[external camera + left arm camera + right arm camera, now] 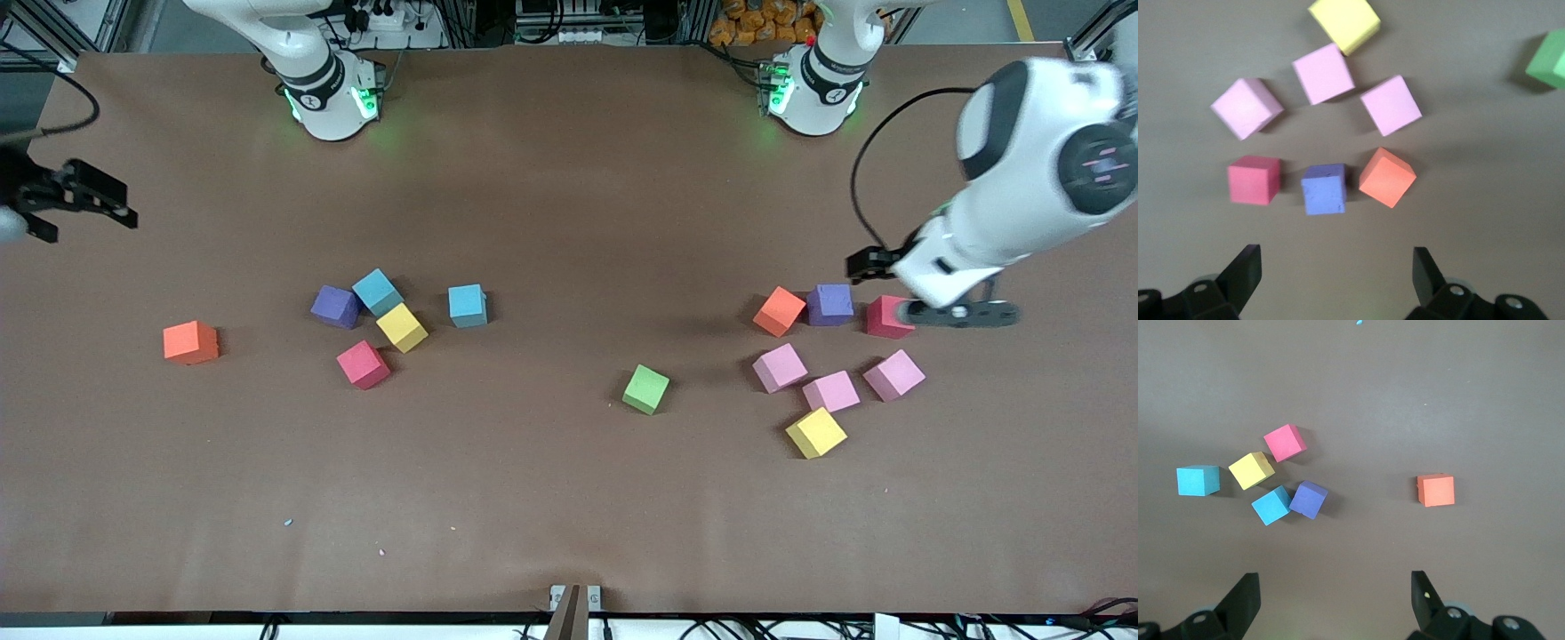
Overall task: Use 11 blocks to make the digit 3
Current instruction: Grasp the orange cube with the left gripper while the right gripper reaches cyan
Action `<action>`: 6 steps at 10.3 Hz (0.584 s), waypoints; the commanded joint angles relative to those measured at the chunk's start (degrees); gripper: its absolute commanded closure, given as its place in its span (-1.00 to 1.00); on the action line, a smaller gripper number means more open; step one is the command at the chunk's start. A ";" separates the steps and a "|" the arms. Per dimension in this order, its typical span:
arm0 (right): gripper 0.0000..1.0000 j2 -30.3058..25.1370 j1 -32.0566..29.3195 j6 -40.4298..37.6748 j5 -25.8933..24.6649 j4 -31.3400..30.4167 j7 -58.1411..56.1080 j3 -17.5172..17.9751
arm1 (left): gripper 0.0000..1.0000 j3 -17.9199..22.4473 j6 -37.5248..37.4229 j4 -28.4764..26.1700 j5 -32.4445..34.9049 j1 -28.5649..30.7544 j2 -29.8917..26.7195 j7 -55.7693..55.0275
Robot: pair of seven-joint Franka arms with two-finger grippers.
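Note:
Several loose blocks lie in two clusters; no digit 3 figure shows. Toward the left arm's end are an orange block [779,311], a purple block [829,305] and a red block [887,317] in a row, with three pink blocks [831,391] and a yellow block [816,433] nearer the camera. A green block [646,389] lies alone mid-table. Toward the right arm's end are purple [336,307], teal [378,292], yellow [402,327], red [363,364] and teal [468,306] blocks, plus a lone orange block [190,342]. My left gripper [869,263] [1337,257] hangs open and empty beside the red block. My right gripper [80,196] [1335,583] is open and empty at the table's edge.
The brown table [569,498] has bare room along the edge nearest the camera and between the clusters. The left arm's white body [1031,178] hangs over its end of the table. The arm bases [333,98] stand along the edge farthest from the camera.

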 commanded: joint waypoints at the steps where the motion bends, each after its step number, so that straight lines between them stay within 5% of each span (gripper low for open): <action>1: -1.00 5.58 0.60 3.19 -0.59 -0.03 0.89 0.30 | -1.00 -1.02 9.38 -9.85 -0.18 0.18 -1.54 7.56; 6: -1.00 12.97 5.25 11.47 0.03 -0.91 0.80 0.30 | -1.00 -1.98 23.80 -17.34 1.67 -1.05 5.13 14.28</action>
